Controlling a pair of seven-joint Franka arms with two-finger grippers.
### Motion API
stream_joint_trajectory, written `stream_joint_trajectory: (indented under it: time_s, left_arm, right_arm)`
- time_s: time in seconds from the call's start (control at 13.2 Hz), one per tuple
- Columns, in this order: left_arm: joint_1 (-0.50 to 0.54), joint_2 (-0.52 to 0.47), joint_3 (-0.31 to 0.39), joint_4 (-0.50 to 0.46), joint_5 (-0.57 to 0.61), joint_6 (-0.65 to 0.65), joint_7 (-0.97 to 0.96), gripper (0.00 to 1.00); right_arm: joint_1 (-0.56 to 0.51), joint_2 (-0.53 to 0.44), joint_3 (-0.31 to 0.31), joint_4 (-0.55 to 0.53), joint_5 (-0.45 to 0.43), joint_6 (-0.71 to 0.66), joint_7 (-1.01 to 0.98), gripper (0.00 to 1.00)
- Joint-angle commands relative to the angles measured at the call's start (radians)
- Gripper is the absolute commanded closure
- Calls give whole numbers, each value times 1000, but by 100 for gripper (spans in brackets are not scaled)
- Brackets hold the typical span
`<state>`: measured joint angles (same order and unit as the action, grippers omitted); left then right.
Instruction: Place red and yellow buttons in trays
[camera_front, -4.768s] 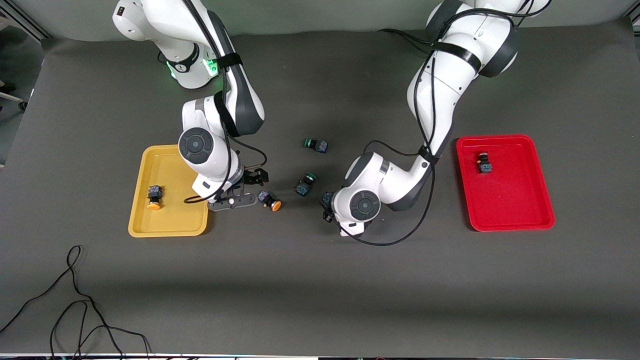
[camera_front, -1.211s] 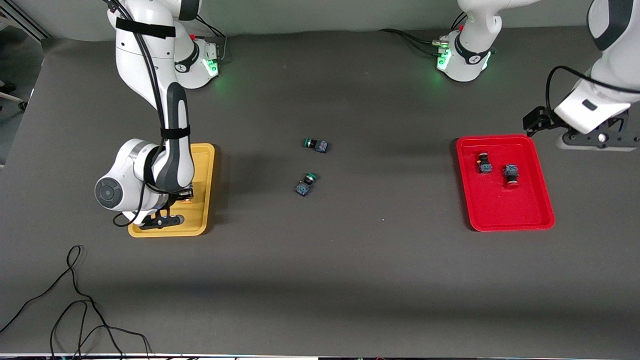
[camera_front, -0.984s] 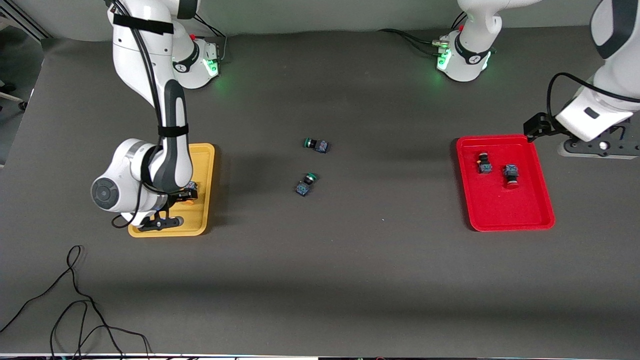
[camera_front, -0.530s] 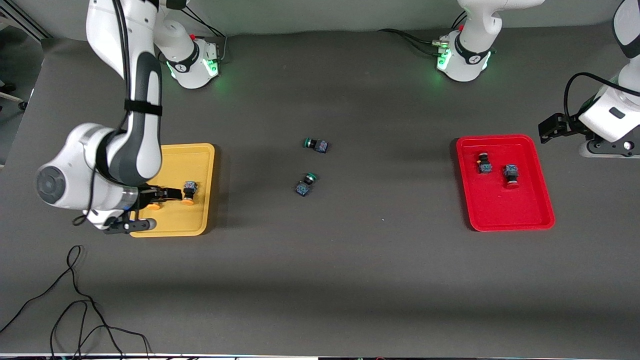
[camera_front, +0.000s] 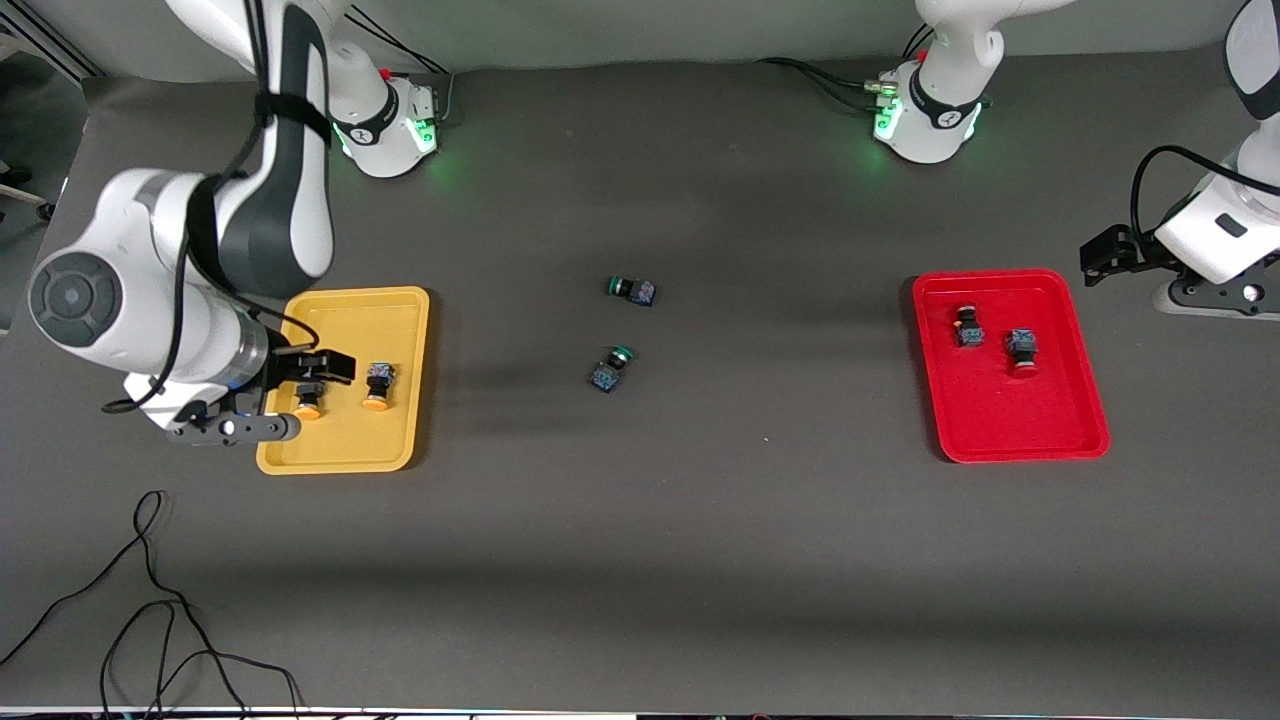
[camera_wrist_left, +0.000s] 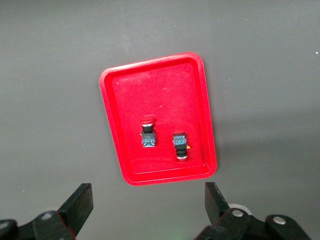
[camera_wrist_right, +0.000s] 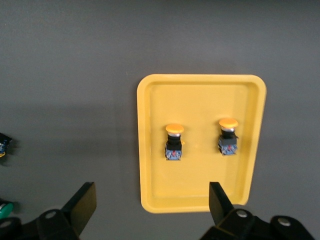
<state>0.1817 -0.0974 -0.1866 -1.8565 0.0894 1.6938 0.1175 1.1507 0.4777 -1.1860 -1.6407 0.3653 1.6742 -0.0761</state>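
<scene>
Two yellow-capped buttons (camera_front: 308, 400) (camera_front: 377, 385) lie in the mustard tray (camera_front: 345, 462). The right wrist view shows both (camera_wrist_right: 174, 142) (camera_wrist_right: 228, 135) in that tray (camera_wrist_right: 200, 95). Two red-capped buttons (camera_front: 968, 328) (camera_front: 1021, 350) lie in the red tray (camera_front: 1020, 420). The left wrist view shows them (camera_wrist_left: 147, 134) (camera_wrist_left: 180, 146) in the tray (camera_wrist_left: 150, 85). My right gripper (camera_front: 320, 368) (camera_wrist_right: 150, 202) is open and empty, raised over the mustard tray. My left gripper (camera_front: 1102, 256) (camera_wrist_left: 146, 202) is open and empty, raised over the table beside the red tray.
Two green-capped buttons (camera_front: 632, 290) (camera_front: 610, 368) lie on the dark table between the trays. One shows at the edge of the right wrist view (camera_wrist_right: 3, 209). A loose black cable (camera_front: 150, 600) lies near the table's front edge toward the right arm's end.
The right gripper let go of the second yellow button in the mustard tray, then rose and drew back. The left gripper, having left a second red button, drifted away from the red tray.
</scene>
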Motion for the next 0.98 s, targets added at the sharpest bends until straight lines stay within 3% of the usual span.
stream_joint_trajectory:
  time_s: [0.0, 0.38, 0.68, 0.91]
  left_arm:
    - [9, 10, -16, 28, -14, -37, 10, 0]
    - [15, 12, -16, 22, -14, -43, 16, 0]
    - [13, 12, -16, 22, -16, -51, 17, 0]
    - [9, 16, -16, 22, -19, -57, 16, 0]
  right_arm:
    - [-156, -250, 239, -10, -184, -13, 188, 0]
    - [-493, -398, 544, -14, -291, -28, 216, 0]
    - [-774, -456, 800, -16, -307, -50, 211, 0]
    - [-1021, -496, 1036, -34, -335, -51, 208, 0]
